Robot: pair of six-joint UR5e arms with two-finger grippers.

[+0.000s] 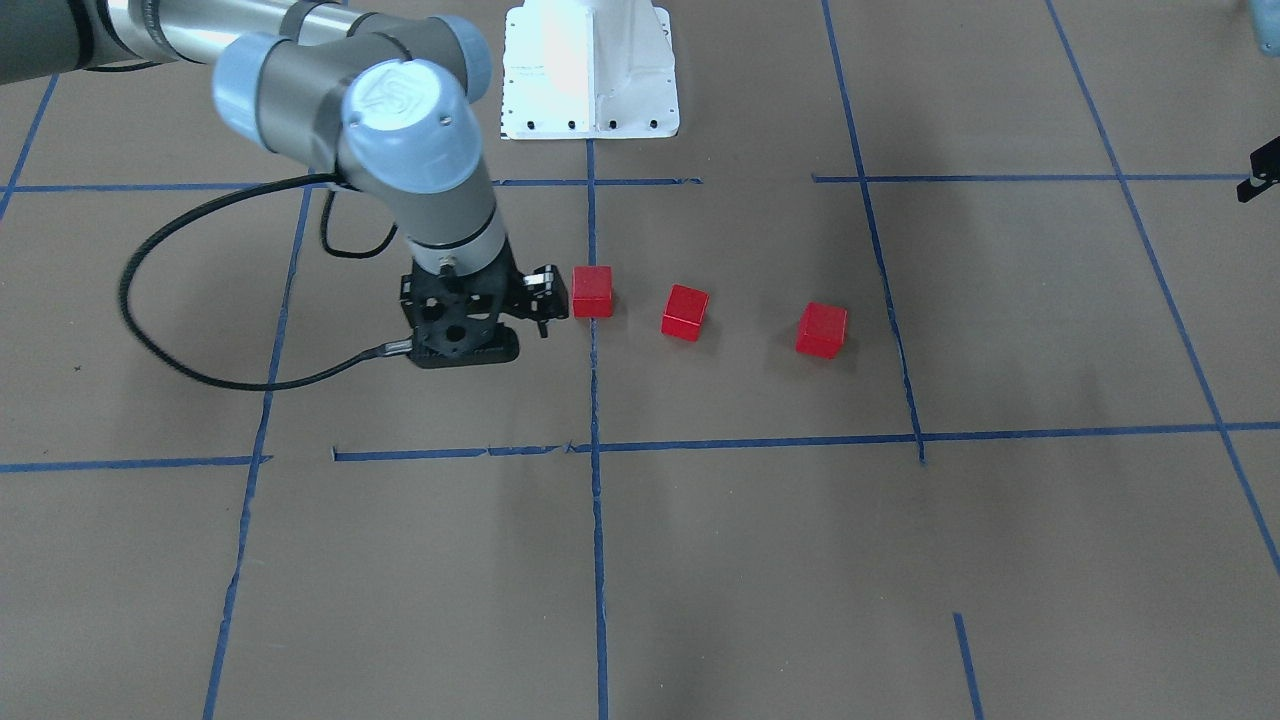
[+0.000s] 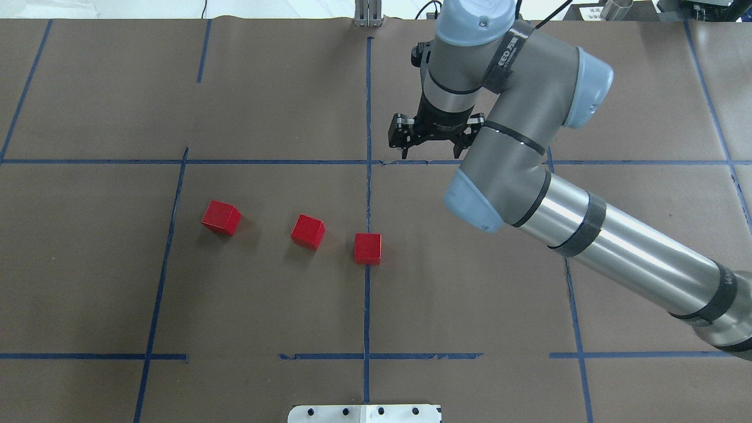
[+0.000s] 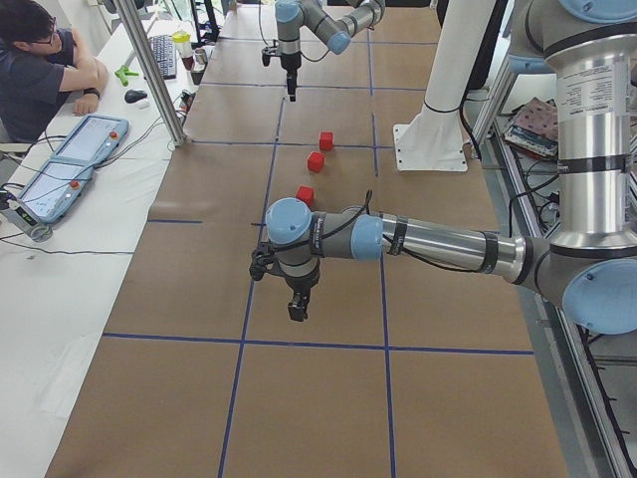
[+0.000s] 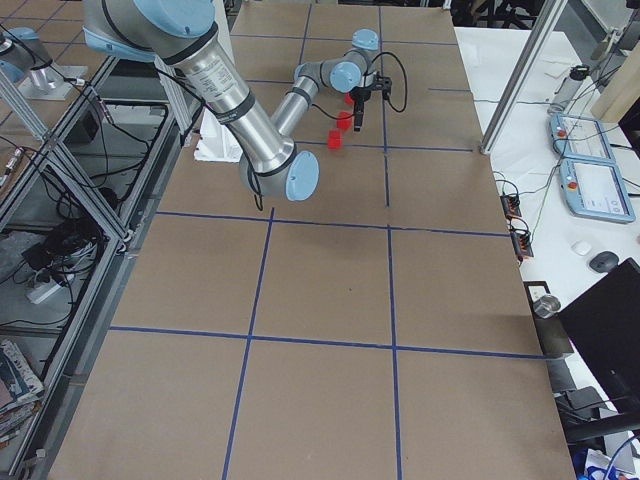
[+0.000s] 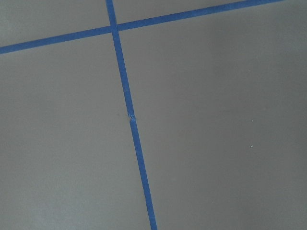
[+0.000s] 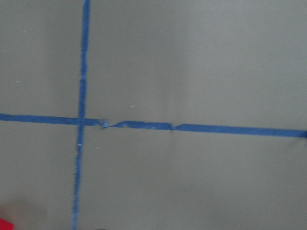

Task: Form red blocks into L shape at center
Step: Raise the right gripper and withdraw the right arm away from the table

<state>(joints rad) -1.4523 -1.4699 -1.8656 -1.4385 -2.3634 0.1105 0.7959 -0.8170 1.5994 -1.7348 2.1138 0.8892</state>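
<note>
Three red blocks lie apart in a loose row on the brown table near its centre: one (image 2: 368,248) on the middle blue line, one (image 2: 308,231) to its left, one (image 2: 221,217) further left. They also show in the front view (image 1: 592,291) (image 1: 685,312) (image 1: 822,330). My right gripper (image 2: 433,147) points down, raised, to the right of the row and beyond it; it looks open and empty (image 1: 475,325). My left gripper (image 3: 299,304) hangs over bare table well away from the blocks; it is empty, but I cannot tell whether it is open or closed. A red sliver (image 6: 4,224) shows in the right wrist view.
Blue tape lines (image 2: 367,176) divide the table into large squares. The white robot base plate (image 1: 590,70) sits at the table's near edge by the robot. An operator (image 3: 40,70) sits at a side table with a teach pendant (image 3: 80,164).
</note>
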